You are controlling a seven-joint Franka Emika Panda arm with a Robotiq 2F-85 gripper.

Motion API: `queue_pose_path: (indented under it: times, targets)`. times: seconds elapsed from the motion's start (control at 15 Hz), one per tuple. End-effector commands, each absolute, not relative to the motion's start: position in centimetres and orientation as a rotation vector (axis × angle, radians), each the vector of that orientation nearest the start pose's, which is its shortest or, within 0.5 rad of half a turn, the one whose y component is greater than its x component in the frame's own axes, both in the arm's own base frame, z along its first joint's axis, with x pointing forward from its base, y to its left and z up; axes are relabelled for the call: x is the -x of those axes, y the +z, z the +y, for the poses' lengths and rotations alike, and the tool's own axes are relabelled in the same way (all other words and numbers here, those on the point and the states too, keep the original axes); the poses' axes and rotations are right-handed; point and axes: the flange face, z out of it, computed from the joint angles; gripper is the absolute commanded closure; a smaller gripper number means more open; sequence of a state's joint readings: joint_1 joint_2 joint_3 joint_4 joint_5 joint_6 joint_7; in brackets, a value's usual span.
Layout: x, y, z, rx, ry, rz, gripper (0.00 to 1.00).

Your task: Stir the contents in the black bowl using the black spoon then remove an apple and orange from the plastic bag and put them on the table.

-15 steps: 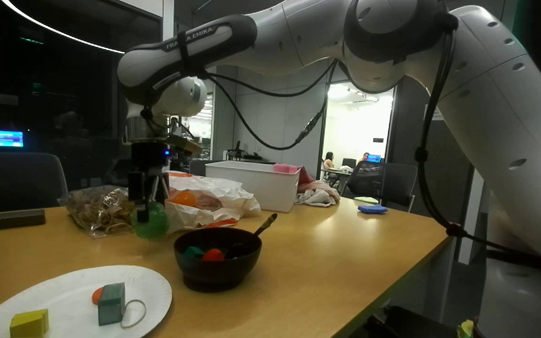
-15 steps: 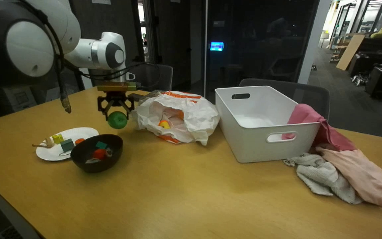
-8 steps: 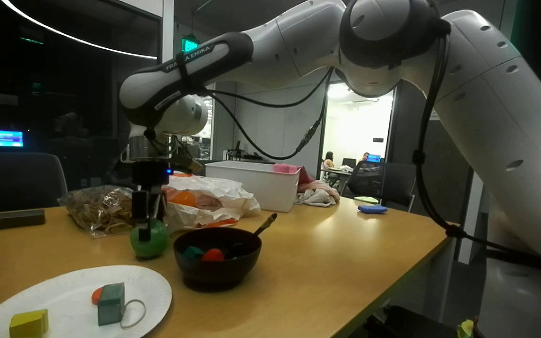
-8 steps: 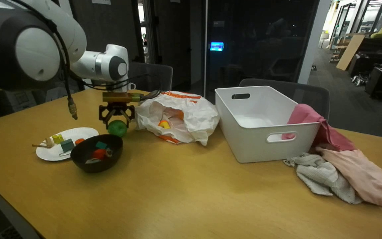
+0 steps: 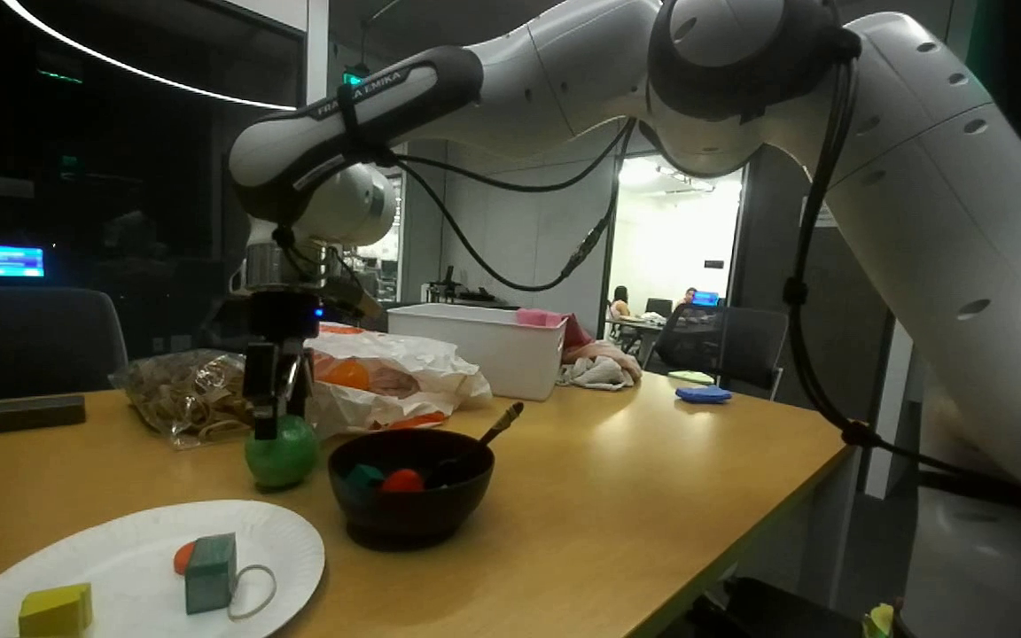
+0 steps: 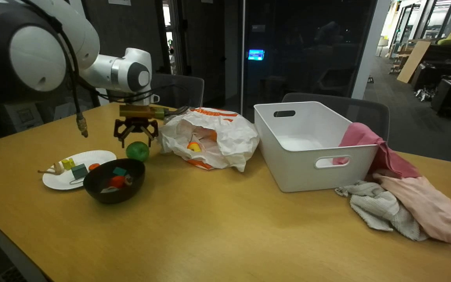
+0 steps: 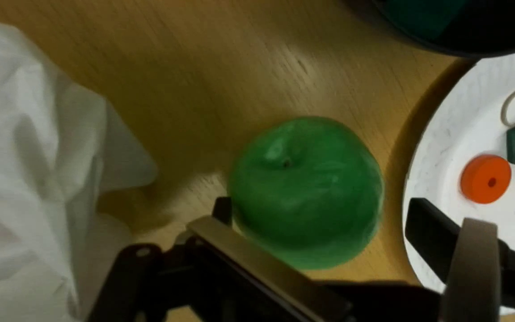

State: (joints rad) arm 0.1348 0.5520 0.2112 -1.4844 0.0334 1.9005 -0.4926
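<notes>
A green apple (image 5: 281, 456) rests on the table (image 6: 225, 219) beside the black bowl (image 5: 410, 529); it also shows in the wrist view (image 7: 306, 188). My gripper (image 6: 136, 145) is open just above the apple, with a fingertip at either side in the wrist view. The black spoon (image 5: 502, 424) leans in the bowl, which holds a red piece (image 6: 117, 181) and a teal piece (image 6: 119, 171). The white plastic bag (image 6: 231, 135) lies with its mouth open. A yellow-orange thing (image 6: 194, 147) shows inside; I cannot tell whether it is the orange.
A paper plate (image 5: 280, 532) with blocks stands near the bowl. A white bin (image 6: 307, 168) with cloths over its edge stands beside the bag. A clear bag of brown bands (image 5: 196, 399) and a dark block (image 5: 19, 415) lie further along the table.
The apple was held above the table, then came down onto it. My gripper has since opened and risen slightly, leaving the apple there.
</notes>
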Motion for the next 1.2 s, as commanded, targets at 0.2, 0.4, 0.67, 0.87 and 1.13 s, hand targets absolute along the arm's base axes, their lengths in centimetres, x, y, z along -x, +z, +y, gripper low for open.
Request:
queue_pose_path:
  times: [0.2, 0.4, 0.67, 0.87, 1.13]
  targets:
    - [-67.7, 43.0, 18.0, 2.866, -0.226, -0.964, 0.00]
    - [-70.0, 43.0, 14.3, 2.977, -0.354, -0.792, 0.00]
    - [-71.8, 40.5, 9.1, 3.154, -0.377, -0.516, 0.00]
    - [-72.6, 38.8, 6.6, 3.257, -0.368, -0.277, 0.00]
    - [-73.9, 36.1, 5.6, 3.283, -0.348, -0.039, 0.00]
